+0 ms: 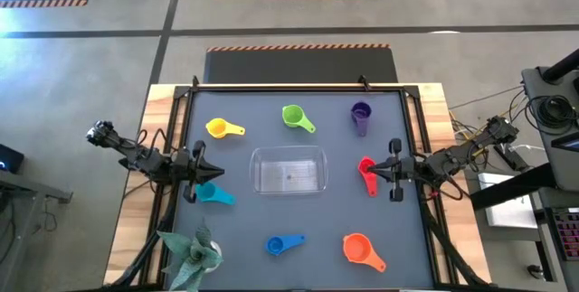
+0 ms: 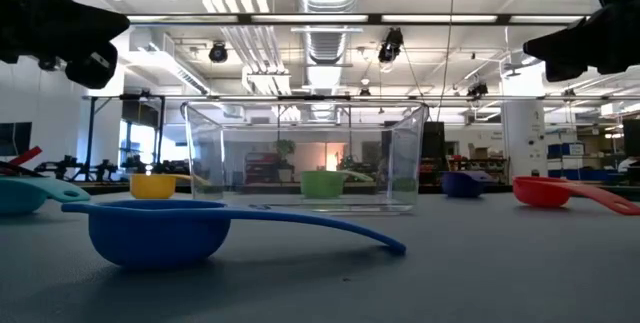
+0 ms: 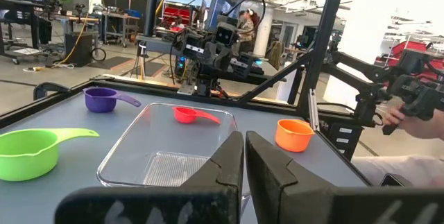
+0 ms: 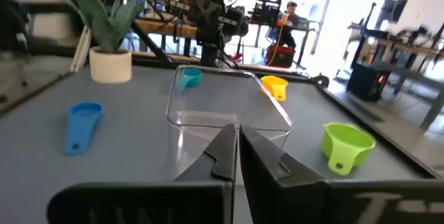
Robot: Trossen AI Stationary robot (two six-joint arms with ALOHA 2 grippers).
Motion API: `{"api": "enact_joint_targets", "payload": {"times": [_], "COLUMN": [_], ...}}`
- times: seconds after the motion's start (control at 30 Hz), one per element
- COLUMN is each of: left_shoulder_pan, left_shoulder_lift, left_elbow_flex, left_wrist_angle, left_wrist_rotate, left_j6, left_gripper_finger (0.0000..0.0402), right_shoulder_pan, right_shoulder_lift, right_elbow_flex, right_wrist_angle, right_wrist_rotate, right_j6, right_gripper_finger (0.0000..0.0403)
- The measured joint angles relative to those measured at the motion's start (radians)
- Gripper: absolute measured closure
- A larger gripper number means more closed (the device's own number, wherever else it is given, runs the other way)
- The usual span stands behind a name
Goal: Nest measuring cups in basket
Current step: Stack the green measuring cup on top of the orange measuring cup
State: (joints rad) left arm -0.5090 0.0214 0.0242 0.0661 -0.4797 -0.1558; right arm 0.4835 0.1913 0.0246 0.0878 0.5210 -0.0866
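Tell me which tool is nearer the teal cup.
Left. The left tool sits shut just above the teal cup; the right tool waits shut across the basket, by the red cup.

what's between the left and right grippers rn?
The clear basket, empty, sits midway between the left gripper and the right gripper; the red cup lies by the right one. High view shows it.

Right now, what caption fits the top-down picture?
Seven colourful plastic measuring cups ring an empty clear plastic basket; both end effectors wait shut.
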Motion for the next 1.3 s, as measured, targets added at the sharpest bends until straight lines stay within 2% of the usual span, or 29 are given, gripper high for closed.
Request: {"api": "enact_joint_targets", "payload": {"times": [0.33,0.47,0.67,0.83,1.1,1.3], "left_shoulder_pan": [0.0,0.0,0.0,0.0,0.0,0.0], "left_shoulder_lift": [0.0,0.0,0.0,0.0,0.0,0.0], "left_elbow_flex": [0.0,0.0,0.0,0.0,0.0,0.0], "left_wrist_angle": [0.0,0.0,0.0,0.0,0.0,0.0], "left_wrist_rotate": [0.0,0.0,0.0,0.0,0.0,0.0], "left_j6": [0.0,0.0,0.0,0.0,0.0,0.0], "left_gripper_finger": [0.0402,0.0402,0.0402,0.0402,0.0402,0.0402], "right_shoulder_pan": [0.0,0.0,0.0,0.0,0.0,0.0], "right_shoulder_lift": [0.0,0.0,0.022,0.137,0.372,0.449], "right_elbow_flex": [0.0,0.001,0.122,0.244,0.388,0.449], "right_wrist_angle": [0.008,0.15,0.2,0.13,0.127,0.129], "right_wrist_rotate": [0.004,0.099,0.081,0.075,0.082,0.092], "right_j6": [0.044,0.087,0.068,0.073,0.023,0.016], "right_gripper_finger": [0.0394,0.0394,0.0394,0.0394,0.0394,0.0394]}}
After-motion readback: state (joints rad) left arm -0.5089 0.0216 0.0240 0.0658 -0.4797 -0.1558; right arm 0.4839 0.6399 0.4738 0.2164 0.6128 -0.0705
